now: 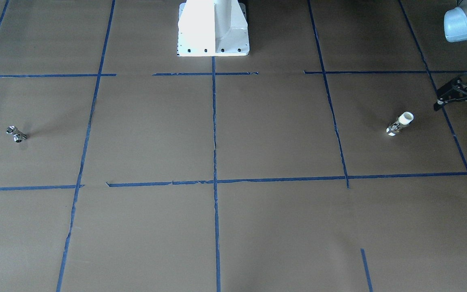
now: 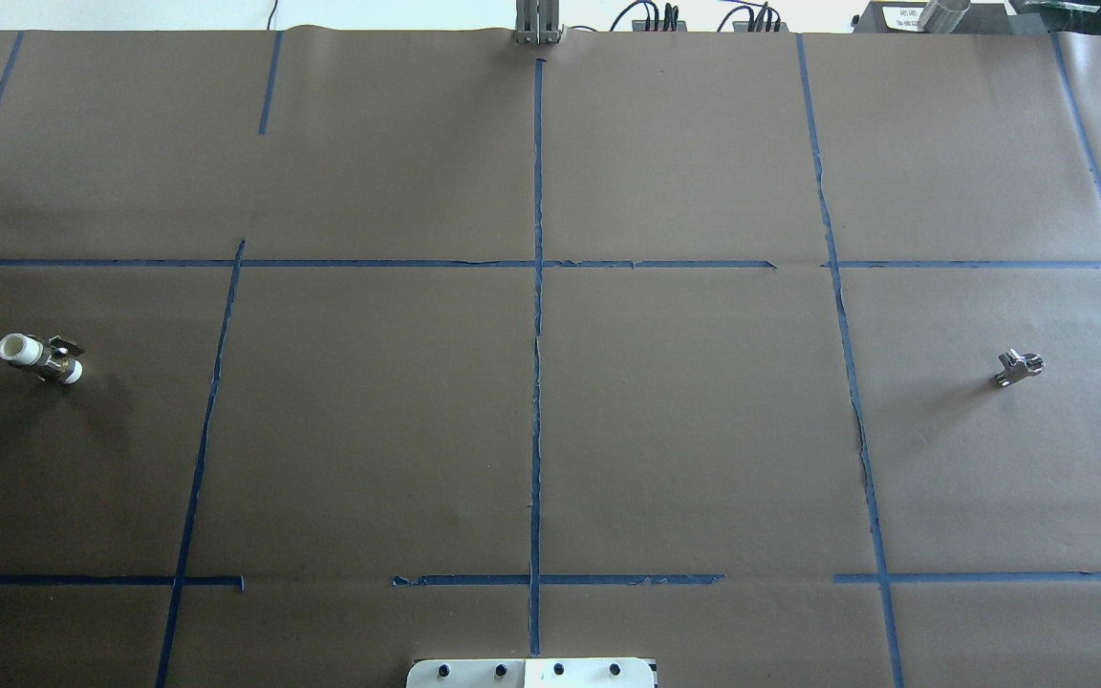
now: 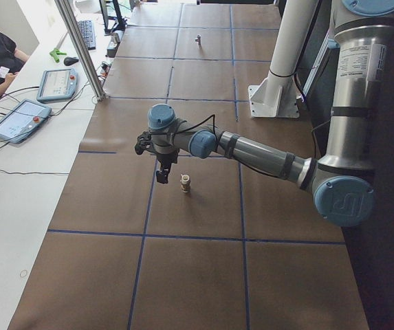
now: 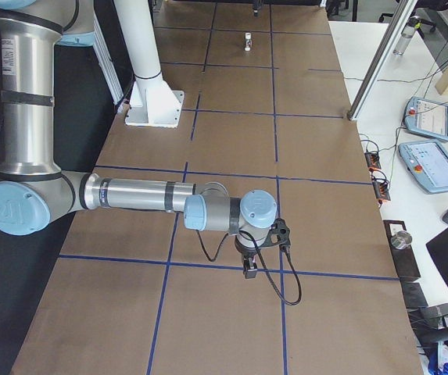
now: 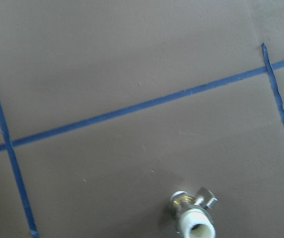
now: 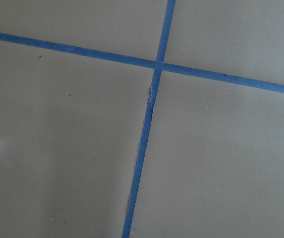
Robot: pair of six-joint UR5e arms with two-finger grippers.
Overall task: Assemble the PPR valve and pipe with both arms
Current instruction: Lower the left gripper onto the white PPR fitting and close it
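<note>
Grasping had not begun, by my judgement. The stubby white-ended, brass-banded PPR valve [image 2: 39,358] lay untouched at the table's [image 2: 369,430] left. The black left gripper [image 1: 454,110] was just beside it, jaws seemingly apart. The small chrome T-shaped pipe [image 2: 1019,367] lay far right. I could not tell how the right gripper's [image 4: 249,266] jaws stood. Next, each arm needed to centre over its part.

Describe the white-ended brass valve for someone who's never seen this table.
On the brown paper table gridded with blue tape, look at the overhead view's far left end. The PPR valve lies there: a stubby cylinder with white plastic ends and brass middle, unlike the all-chrome T-shaped fitting at the opposite end.
</note>
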